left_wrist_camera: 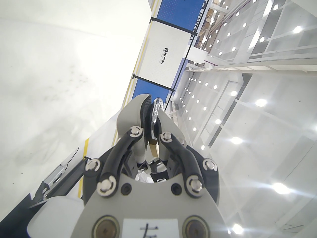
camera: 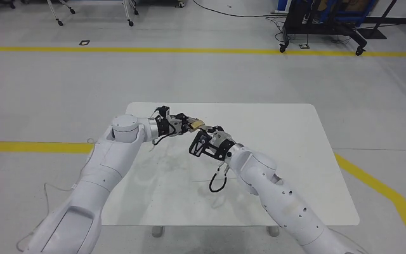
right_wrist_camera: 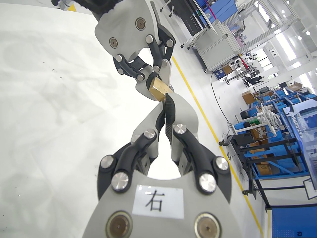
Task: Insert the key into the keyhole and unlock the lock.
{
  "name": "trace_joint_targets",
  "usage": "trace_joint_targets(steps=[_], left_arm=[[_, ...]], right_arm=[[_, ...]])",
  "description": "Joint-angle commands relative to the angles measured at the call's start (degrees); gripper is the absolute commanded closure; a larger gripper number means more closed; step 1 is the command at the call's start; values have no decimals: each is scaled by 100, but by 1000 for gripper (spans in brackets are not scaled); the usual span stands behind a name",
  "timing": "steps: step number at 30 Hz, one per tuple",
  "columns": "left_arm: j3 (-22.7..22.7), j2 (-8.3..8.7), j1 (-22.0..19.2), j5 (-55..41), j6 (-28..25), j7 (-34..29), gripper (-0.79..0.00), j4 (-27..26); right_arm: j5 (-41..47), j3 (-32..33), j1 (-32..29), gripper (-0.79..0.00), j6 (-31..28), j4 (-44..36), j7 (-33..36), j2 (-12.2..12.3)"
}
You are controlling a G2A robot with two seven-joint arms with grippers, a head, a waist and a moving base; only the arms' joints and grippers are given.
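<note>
The small rectangular brass padlock (camera: pixel 198 122) at the centre of the top view is golden yellow, with a shiny silver shackle (left_wrist_camera: pixel 155 115). The left gripper (left_wrist_camera: pixel 154 105) and right gripper (right_wrist_camera: pixel 168 101) are pale grey, with black ribbed pads, black links and silver screws. The rectangular table (camera: pixel 304 159) is plain white, and the floor (camera: pixel 63 82) is grey with yellow stripes.

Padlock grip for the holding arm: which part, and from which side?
Pinch the padlock across its flat brass faces, coming in crosswise near the shackle end, as the left gripper does. The slab-like body gives the pads flat seats. Its far end juts toward the right gripper, which likely leaves that end open for insertion.
</note>
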Motion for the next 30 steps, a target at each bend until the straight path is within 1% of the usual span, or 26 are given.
trace_joint_targets(steps=[1,4,7,10,15,19,24,30], left_arm=[[-6,1,6,56,-69,42,0,-19],[-5,8,30,250,-289,206,0,-115],[-21,25,134,470,-706,369,0,-341],[-75,55,256,665,-993,527,0,-545],[-208,99,428,809,-1251,693,0,-801],[-316,132,575,934,-1531,842,0,-1016],[-415,164,690,1052,-1629,881,0,-1190],[-484,187,797,1197,-1803,901,0,-1348]], right_arm=[[77,21,-3,0,19,9,11,-9],[341,84,2,0,-8,40,17,-26],[784,225,9,0,-60,106,-81,-38],[1180,407,-3,0,-152,138,-247,-33],[1622,670,-113,0,-309,117,-486,-5],[2029,850,-154,0,-576,164,-694,16],[2394,983,-134,0,-914,267,-839,37],[2882,1101,-92,0,-1172,434,-931,46]])
